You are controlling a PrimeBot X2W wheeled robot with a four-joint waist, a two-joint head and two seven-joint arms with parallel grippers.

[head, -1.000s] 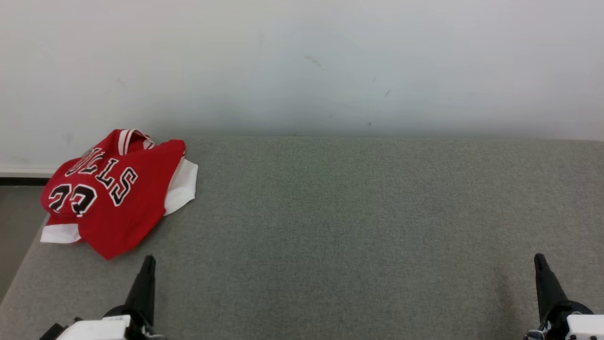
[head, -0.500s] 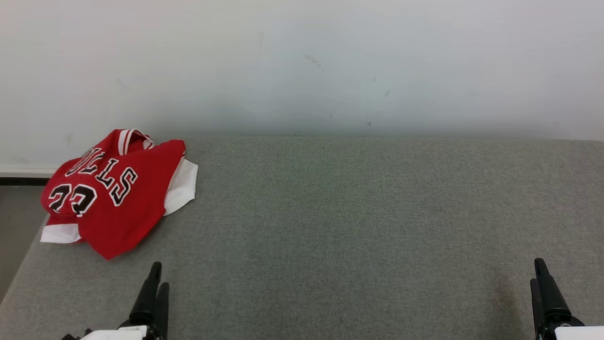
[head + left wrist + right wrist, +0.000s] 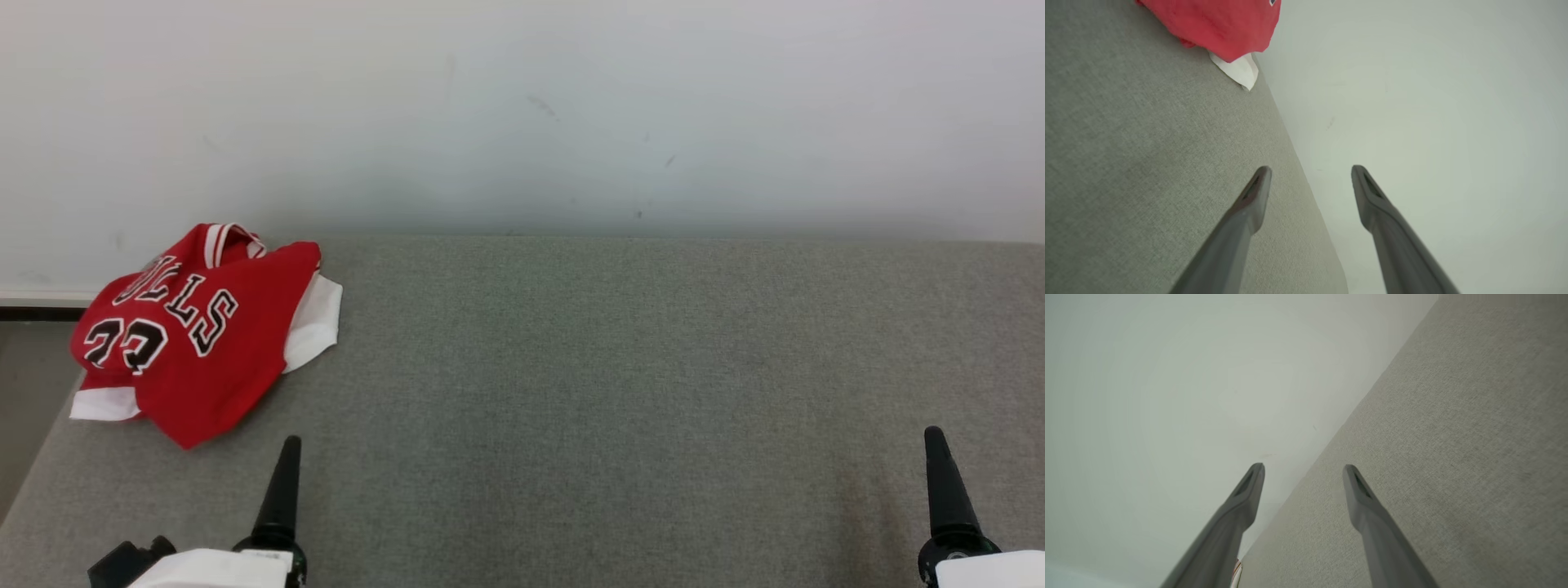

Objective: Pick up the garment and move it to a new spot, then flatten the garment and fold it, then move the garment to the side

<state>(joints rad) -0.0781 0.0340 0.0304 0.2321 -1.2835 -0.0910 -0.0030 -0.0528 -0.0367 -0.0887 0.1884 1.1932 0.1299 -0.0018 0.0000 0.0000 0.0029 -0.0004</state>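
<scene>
Seemingly nothing of the task is showing as done yet: the red garment (image 3: 196, 327) is lying in a rumpled heap at the far left corner of the grey table (image 3: 612, 367), with its white lining poking out at two edges and its lettering creased, close to the wall (image 3: 522, 106) and right at the table's left edge. The left gripper (image 3: 1309, 170) is hovering near the table's front edge, just short of the heap and not touching it, its two fingers standing apart with nothing between them. The right gripper (image 3: 1304, 468) is hanging well apart at the front right, likewise spread and holding nothing. Judging by this, the pick-up is only being prepared, and the carrying to a new spot, the flattening, the folding and the final shift aside are all remaining. The left arm is sitting closer, so it is probably leading the first grasp.
</scene>
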